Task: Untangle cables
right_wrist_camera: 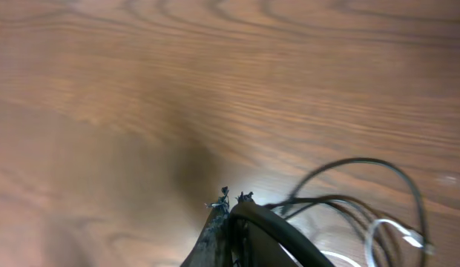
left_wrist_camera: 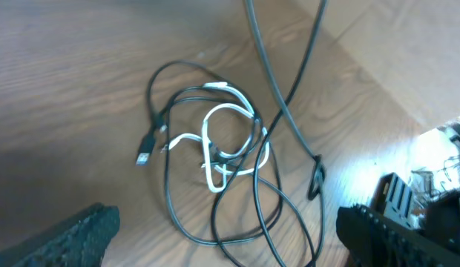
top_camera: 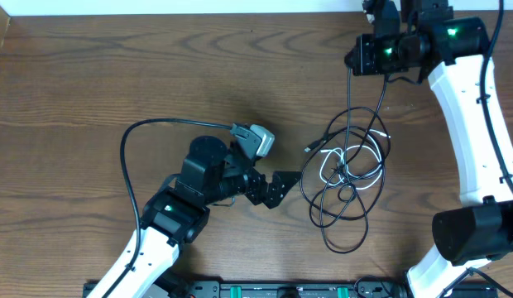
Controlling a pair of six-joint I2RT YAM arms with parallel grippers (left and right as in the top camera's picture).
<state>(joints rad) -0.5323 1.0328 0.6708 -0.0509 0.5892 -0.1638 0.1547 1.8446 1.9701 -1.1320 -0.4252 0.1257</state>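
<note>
The cables (top_camera: 346, 178) lie tangled on the wooden table right of centre: two black cords in loose loops around a shorter white cord (top_camera: 349, 163). My right gripper (top_camera: 357, 60) is raised at the back right and shut on a black cable (right_wrist_camera: 289, 226), whose strands (top_camera: 366, 108) rise from the tangle to it. My left gripper (top_camera: 281, 184) is open and empty, just left of the tangle. In the left wrist view its jaws (left_wrist_camera: 230, 252) are wide apart with black loops (left_wrist_camera: 215, 222) between them, the white cord (left_wrist_camera: 231, 147) and a USB plug (left_wrist_camera: 143, 157) ahead.
The left arm's thick black wire (top_camera: 128, 157) arcs over the table at left. A black rail (top_camera: 281, 290) runs along the front edge. The right arm's base (top_camera: 476, 233) stands at lower right. The table's back edge (top_camera: 198, 14) meets a white wall.
</note>
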